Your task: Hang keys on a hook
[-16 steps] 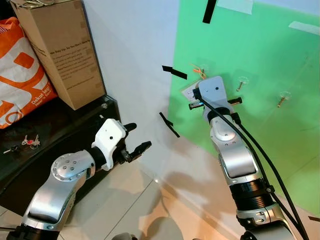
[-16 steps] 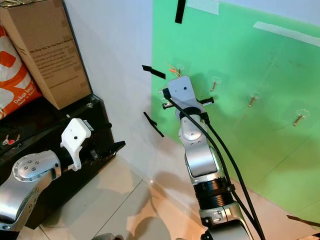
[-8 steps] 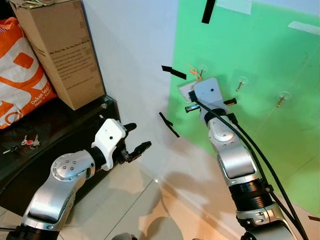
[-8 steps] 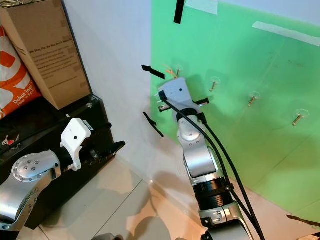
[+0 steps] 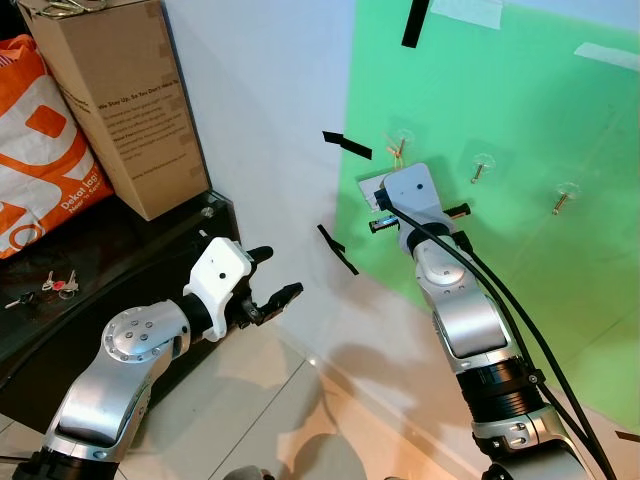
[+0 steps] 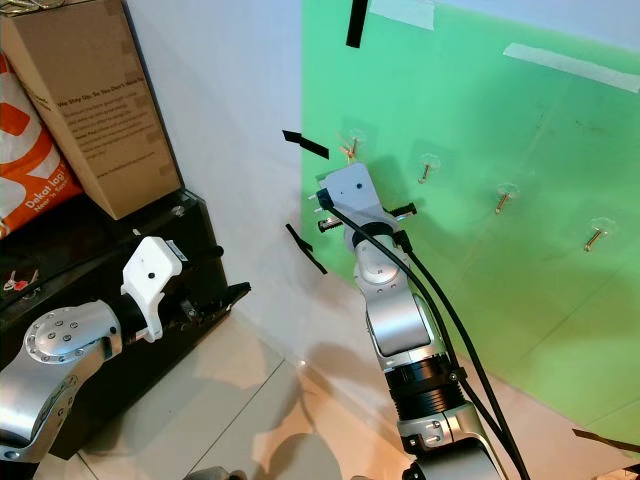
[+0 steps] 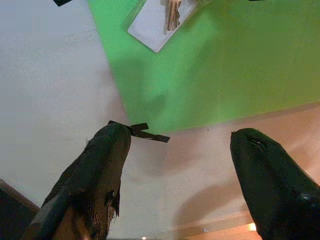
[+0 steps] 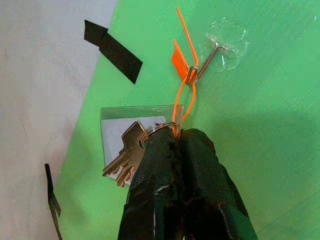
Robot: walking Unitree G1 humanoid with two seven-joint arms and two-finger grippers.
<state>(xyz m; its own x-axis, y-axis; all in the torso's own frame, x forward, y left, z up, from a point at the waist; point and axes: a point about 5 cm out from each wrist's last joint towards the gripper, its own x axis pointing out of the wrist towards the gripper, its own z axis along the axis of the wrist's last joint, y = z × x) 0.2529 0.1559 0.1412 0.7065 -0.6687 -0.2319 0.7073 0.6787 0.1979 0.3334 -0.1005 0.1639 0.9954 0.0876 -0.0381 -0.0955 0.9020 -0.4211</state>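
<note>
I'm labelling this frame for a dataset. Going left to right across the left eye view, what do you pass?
Orange bag → cardboard box → left gripper → black tape strip → right gripper's white wrist housing → second wall hook → third wall hook.

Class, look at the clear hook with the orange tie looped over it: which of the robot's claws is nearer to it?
The right. The right claw is just below the hook, pinching the key ring on the orange tie. The left claw hangs open, low near the black cabinet.
</note>
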